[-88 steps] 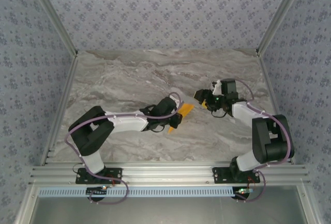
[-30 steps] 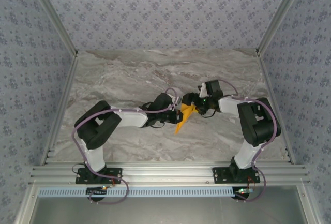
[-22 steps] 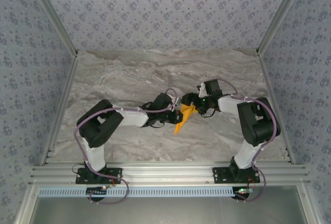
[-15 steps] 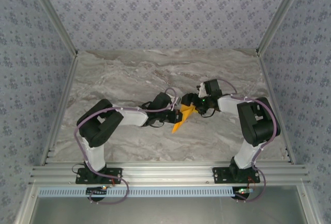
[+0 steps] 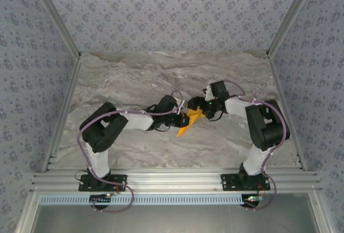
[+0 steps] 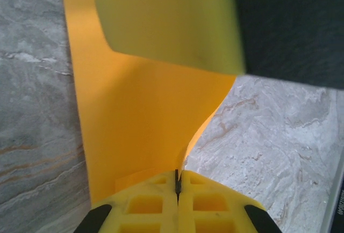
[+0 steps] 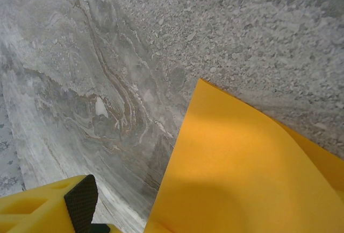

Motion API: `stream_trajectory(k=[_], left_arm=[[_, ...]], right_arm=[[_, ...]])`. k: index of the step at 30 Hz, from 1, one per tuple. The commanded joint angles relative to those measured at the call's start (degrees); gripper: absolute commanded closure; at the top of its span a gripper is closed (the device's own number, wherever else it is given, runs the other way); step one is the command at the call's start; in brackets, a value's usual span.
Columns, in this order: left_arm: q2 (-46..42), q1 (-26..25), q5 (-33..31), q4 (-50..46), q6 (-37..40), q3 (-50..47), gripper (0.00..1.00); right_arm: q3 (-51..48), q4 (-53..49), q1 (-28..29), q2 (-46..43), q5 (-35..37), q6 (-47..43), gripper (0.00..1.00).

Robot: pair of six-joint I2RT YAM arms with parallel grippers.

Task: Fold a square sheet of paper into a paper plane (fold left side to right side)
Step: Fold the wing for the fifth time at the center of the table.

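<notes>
The orange-yellow sheet of paper [image 5: 187, 120] is a narrow, pointed, partly folded shape at mid-table, with its tip toward the near left. My left gripper [image 5: 181, 118] is shut on it. In the left wrist view the yellow jaws [image 6: 177, 183] pinch the paper's near edge, and the paper [image 6: 141, 120] curls up from the table. My right gripper [image 5: 198, 106] is open at the paper's far right end. In the right wrist view one yellow finger [image 7: 45, 205] with its black pad shows at the lower left, and the paper [image 7: 244, 171] covers the lower right, hiding the other finger.
The grey marbled table [image 5: 134, 82] runs out on all sides of the paper. Metal rails [image 5: 62, 114] line its left and right edges, and patterned walls stand behind. The right gripper's blurred yellow finger [image 6: 166, 20] and dark body [image 6: 290, 26] hang over the paper's far part.
The right gripper came in from the right to the paper's far end. Over the last second the right gripper and the paper drifted slightly left; the left stays shut on it.
</notes>
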Motion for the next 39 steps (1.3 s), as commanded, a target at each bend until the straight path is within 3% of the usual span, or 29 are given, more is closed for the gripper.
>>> stream_trajectory(k=[1,11,27,39], left_arm=[[0.8,0.1,2.6,1.9,0.8,2.1,1.00],[-0.1,-0.1,0.9,1.3,0.6,1.3,1.00],[-2.9,-0.4,-0.1,2.5,-0.6,-0.9,1.00],[-1.4,-0.9,-0.3,3.0,-3.7,1.4,1.00]], right_arm=[[0.3,-2.8,0.4,2.8,1.5,-0.8,0.20],[5.0,-1.7,0.8,5.3,-1.7,-2.1,0.20],[2.5,-12.1,-6.7,-11.2,3.6,-5.7,0.10],[-8.3,5.5,-7.9,-11.6,-4.7,6.3,0.11]])
